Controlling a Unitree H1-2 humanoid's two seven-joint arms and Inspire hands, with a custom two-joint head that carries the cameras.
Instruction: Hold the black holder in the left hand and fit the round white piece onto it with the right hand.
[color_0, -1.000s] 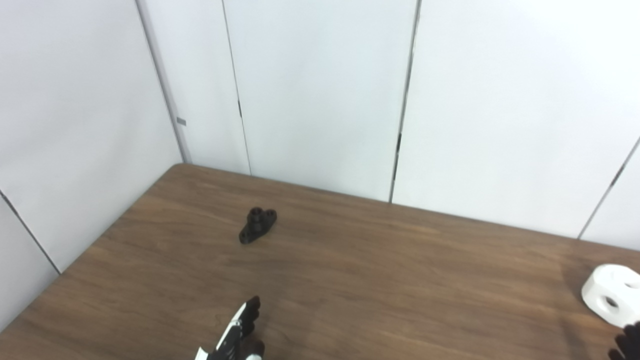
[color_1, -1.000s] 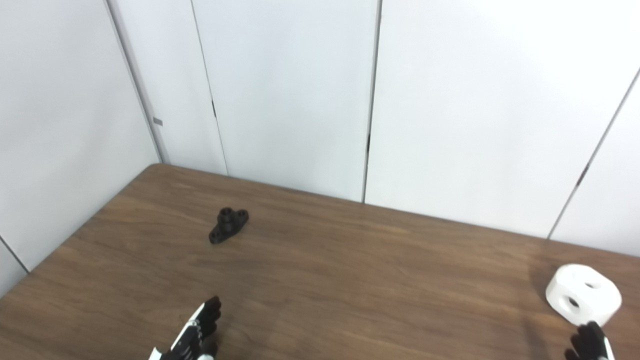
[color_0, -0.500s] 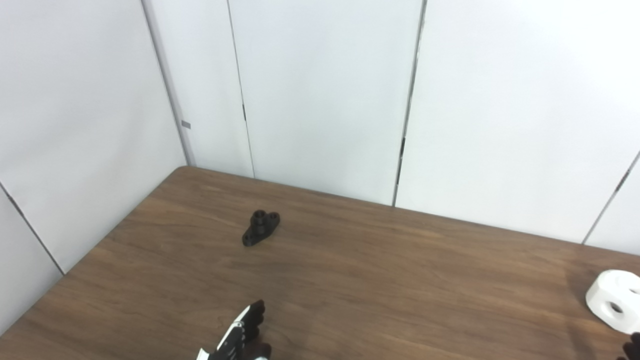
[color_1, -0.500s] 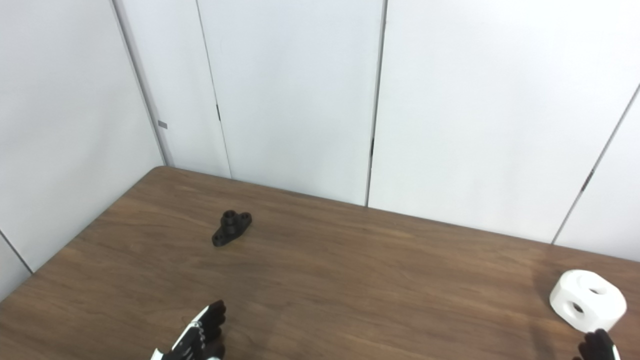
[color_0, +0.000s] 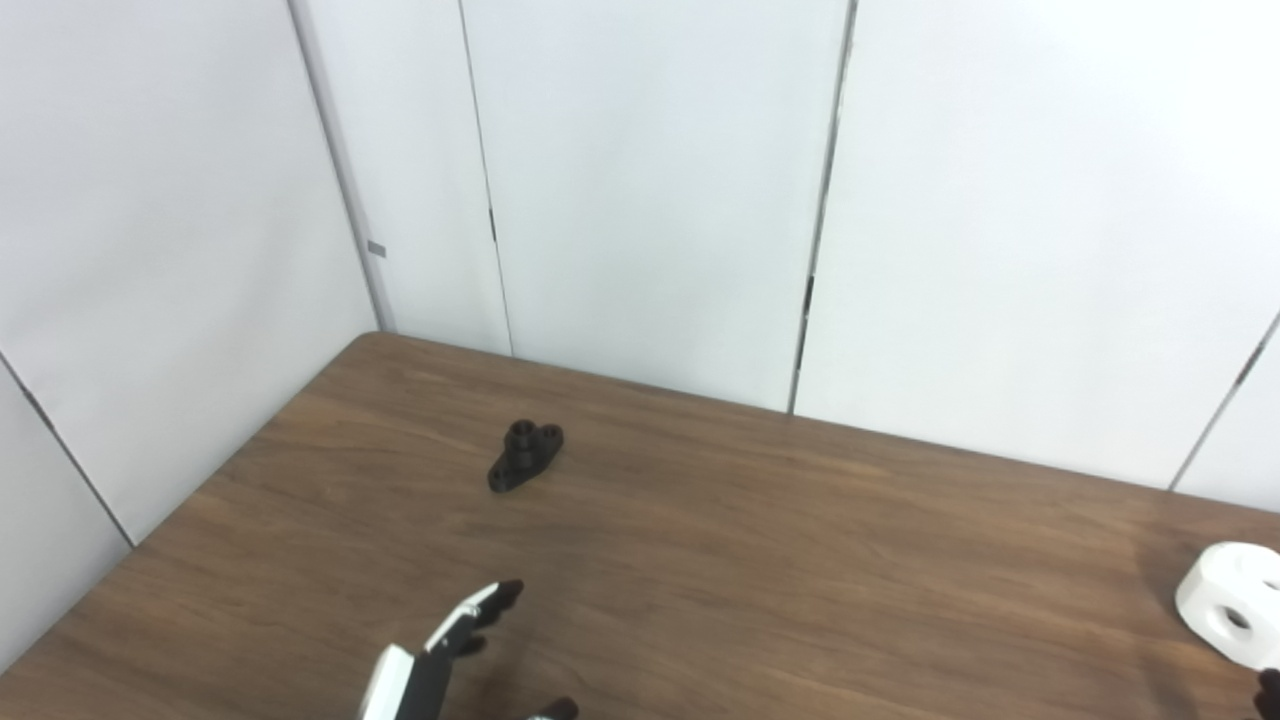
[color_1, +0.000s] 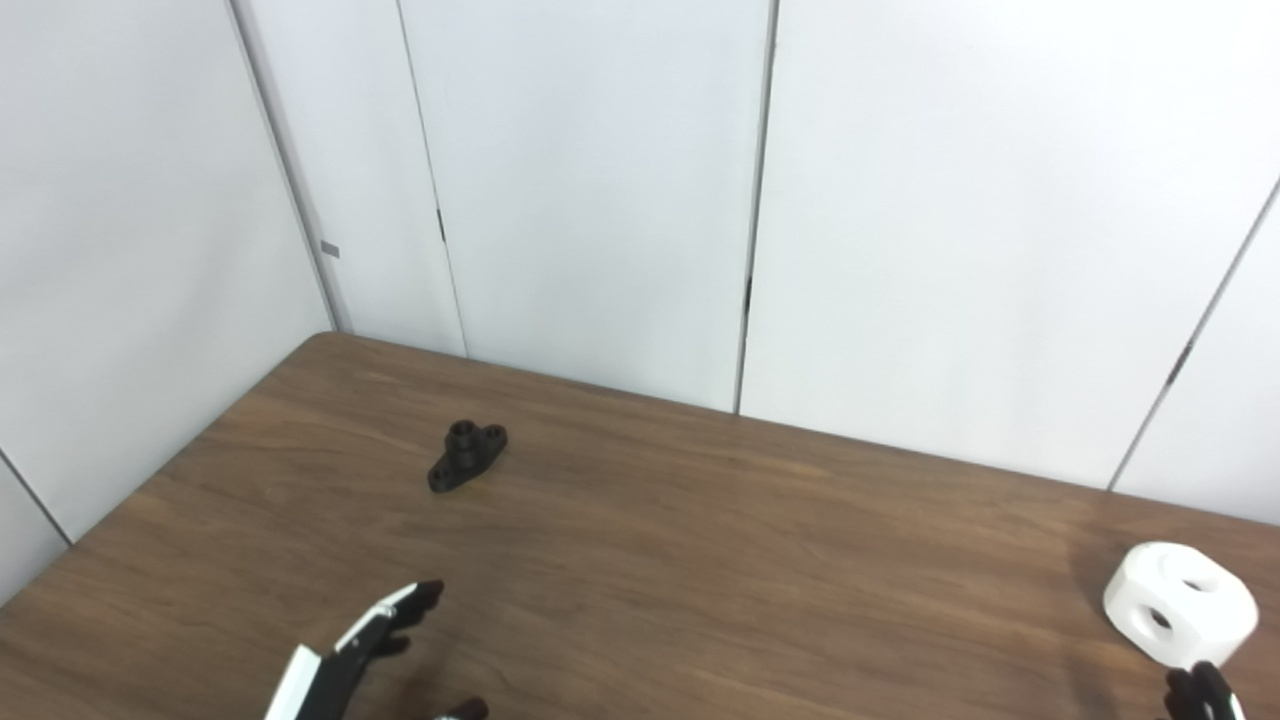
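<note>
The black holder (color_0: 524, 455) lies flat on the brown table (color_0: 700, 520), left of centre and toward the back. The round white piece (color_1: 1179, 604) with holes in it stands at the table's right edge. My left hand (color_0: 440, 650) is at the bottom of the picture, well in front of the holder, fingers spread and holding nothing. Only the fingertips of my right hand (color_1: 1200, 692) show at the bottom right, just in front of the white piece and apart from it.
White wall panels (color_0: 650, 200) stand close behind the table and along its left side. The table's left edge runs diagonally from the back corner to the bottom left.
My left hand has turned and partly closed its fingers, with more of it in view. The whole picture has shifted slightly, so the camera moved. The holder and the white piece have stayed put.
</note>
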